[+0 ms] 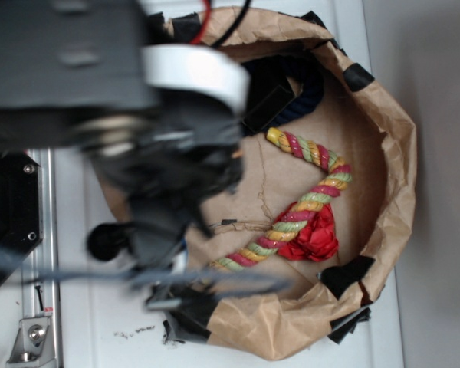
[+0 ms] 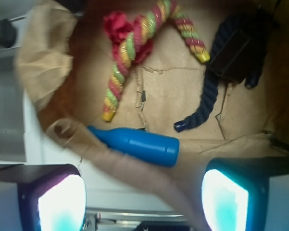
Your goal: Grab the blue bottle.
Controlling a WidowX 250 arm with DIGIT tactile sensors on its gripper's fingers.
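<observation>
Blue bottle (image 2: 137, 145) lying flat inside brown paper bag (image 2: 183, 91), against near wall, narrow end left. Just beyond: multicolour rope (image 2: 130, 53) w/ red tuft, navy rope (image 2: 207, 103) right. Hand (image 2: 142, 199) above bag edge, fingers (image 2: 60, 202) apart, touching nothing.
</observation>
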